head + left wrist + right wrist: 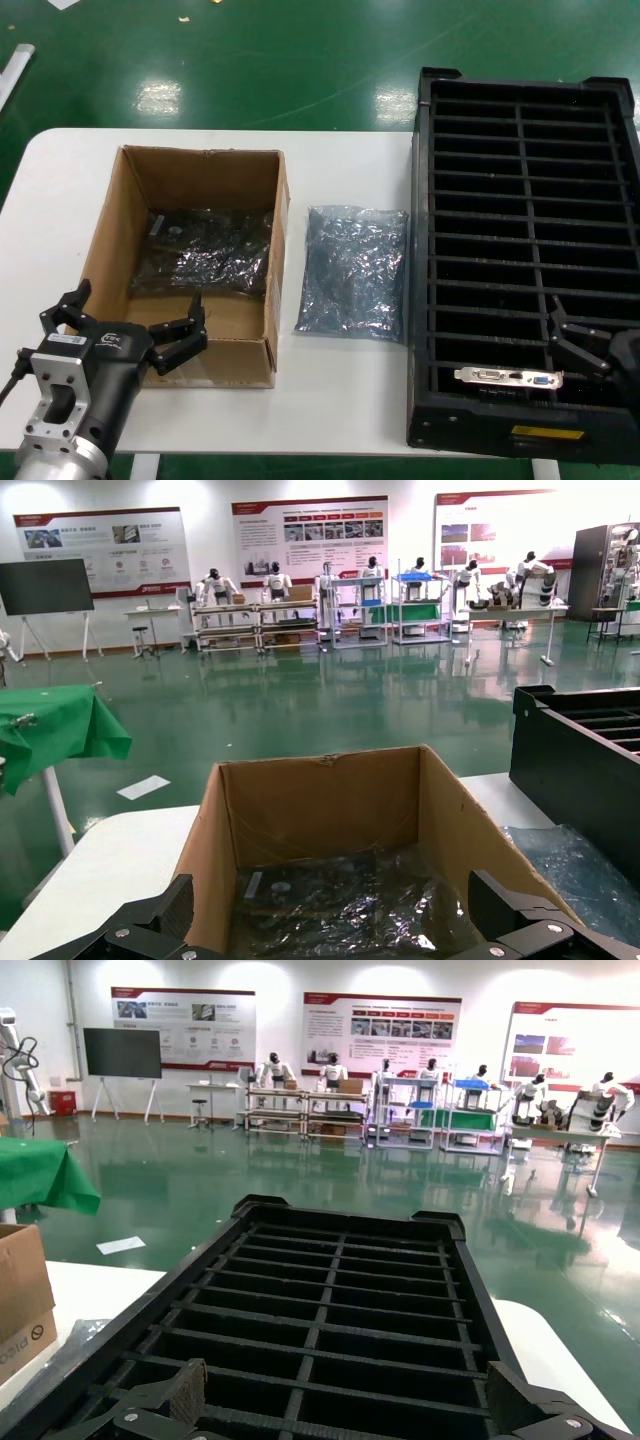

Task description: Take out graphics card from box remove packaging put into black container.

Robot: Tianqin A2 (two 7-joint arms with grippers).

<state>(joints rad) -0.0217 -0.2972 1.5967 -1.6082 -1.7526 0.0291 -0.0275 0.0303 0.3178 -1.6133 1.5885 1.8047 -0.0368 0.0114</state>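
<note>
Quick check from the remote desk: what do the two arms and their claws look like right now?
Left claw: black, with toothed fingers, on a silver-grey metal wrist block carrying a small white label; a thin black cable runs beside it. Right claw: black too, mostly cut off at the picture edge.

Box [190,260] open-topped, walls block side entry. Bag [353,272] fills table [60,200] gap between box and black container [525,260]. Container slots narrow, top access only.

graphics card [508,378]: slotted in black container [430,300] | packaging [352,272]: flat, beside box [105,215]
</note>
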